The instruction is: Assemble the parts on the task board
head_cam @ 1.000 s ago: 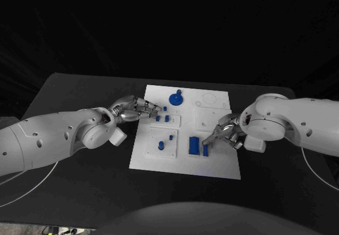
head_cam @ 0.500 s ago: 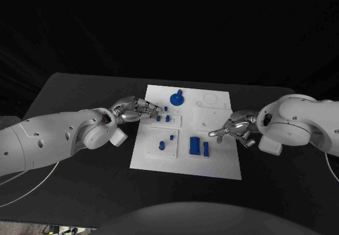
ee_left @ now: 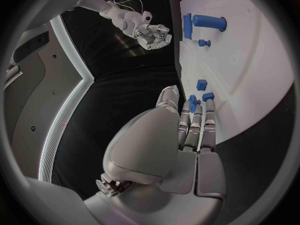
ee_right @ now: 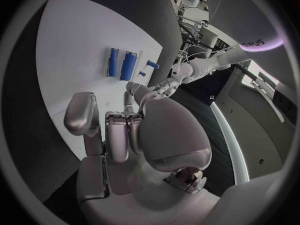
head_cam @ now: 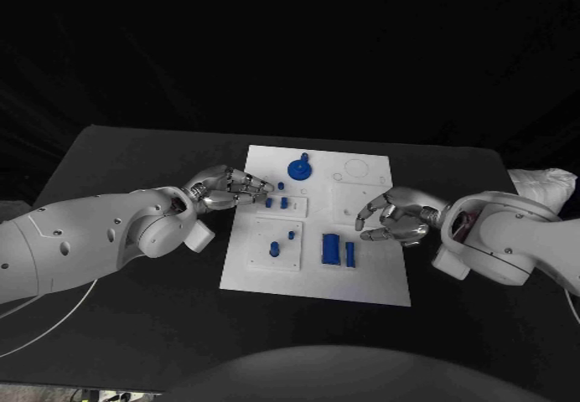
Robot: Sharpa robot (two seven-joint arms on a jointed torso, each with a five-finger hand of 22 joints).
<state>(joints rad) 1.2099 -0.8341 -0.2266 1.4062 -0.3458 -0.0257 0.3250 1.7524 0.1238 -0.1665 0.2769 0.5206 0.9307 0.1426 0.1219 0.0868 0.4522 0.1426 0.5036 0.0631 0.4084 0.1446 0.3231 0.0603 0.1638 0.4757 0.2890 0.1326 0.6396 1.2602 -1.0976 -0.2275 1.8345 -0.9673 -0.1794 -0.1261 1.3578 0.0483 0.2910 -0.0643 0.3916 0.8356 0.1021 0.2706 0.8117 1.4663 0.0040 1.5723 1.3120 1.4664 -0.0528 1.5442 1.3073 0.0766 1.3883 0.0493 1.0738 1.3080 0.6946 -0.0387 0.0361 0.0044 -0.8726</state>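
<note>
The left hand (head_cam: 227, 188) hovers by the small blue parts (ee_left: 192, 101) at the task board (head_cam: 375, 280) left edge. The right hand (head_cam: 393, 218) hovers over the board's right side, fingers curled, holding nothing. Step in hand: positioning the right hand. Next: lower the right hand to a part and grip it.

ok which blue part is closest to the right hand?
The narrow blue bar, the outer one of the two upright bars side by side on the board. It lies just below the right hand; the wider bar sits farther in.
</note>
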